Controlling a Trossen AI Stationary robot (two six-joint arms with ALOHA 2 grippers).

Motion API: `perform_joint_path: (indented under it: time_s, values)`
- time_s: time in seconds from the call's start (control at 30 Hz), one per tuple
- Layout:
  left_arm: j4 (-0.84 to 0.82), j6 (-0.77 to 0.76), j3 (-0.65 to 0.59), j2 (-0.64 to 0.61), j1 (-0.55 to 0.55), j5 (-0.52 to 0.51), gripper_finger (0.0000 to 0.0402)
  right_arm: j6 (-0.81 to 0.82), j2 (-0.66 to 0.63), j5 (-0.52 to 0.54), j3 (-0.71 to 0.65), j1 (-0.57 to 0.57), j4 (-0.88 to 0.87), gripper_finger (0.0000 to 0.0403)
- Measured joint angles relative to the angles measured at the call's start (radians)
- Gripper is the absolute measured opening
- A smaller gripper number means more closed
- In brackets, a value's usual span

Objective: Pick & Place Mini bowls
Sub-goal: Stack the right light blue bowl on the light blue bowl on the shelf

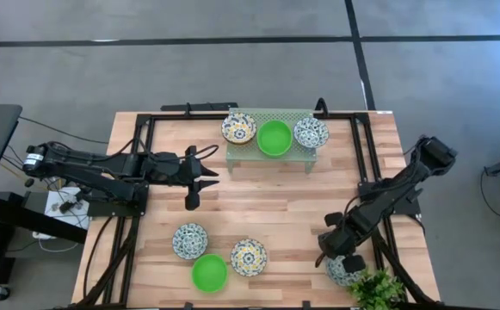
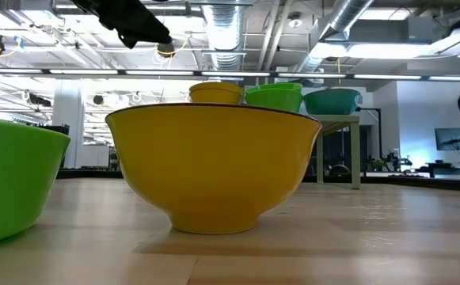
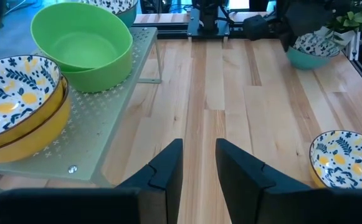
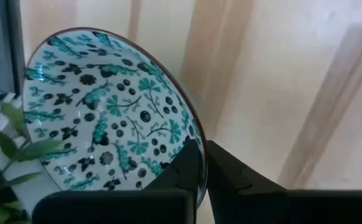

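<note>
High view: the right pincer (image 1: 340, 256) grips the rim of a teal-patterned bowl (image 1: 342, 272) at the counter's (image 1: 275, 202) 4 o'clock; at least five bowls sit on the rack (image 1: 271, 148) at 12, three more at 7. Left wrist view: the left pincer (image 3: 199, 163) hovers narrowly parted, empty. Right wrist view: rim between the fingers (image 4: 233, 174).
</note>
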Motion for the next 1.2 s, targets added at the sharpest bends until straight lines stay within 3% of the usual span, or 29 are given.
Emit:
perform_joint_path:
  time_s: [0.3, 0.67, 0.9, 1.2]
  values:
    - [0.006, 0.000, 0.000, 0.000, 0.000, 0.000, 0.0097, 0.037, -0.091, 0.057, 0.020, -0.099, -0.025, 0.0007]
    - [0.006, 0.000, 0.000, 0.000, 0.000, 0.000, 0.0097, 0.114, -0.268, 0.086, 0.159, -0.420, -0.193, 0.0004]
    - [0.006, 0.000, 0.000, 0.000, 0.000, 0.000, 0.0097, -0.069, -0.363, 0.099, 0.294, -0.623, -0.273, 0.0003]
    - [0.006, 0.000, 0.000, 0.000, 0.000, 0.000, 0.0097, -0.190, -0.393, 0.418, 0.453, -0.887, -0.313, 0.0004]
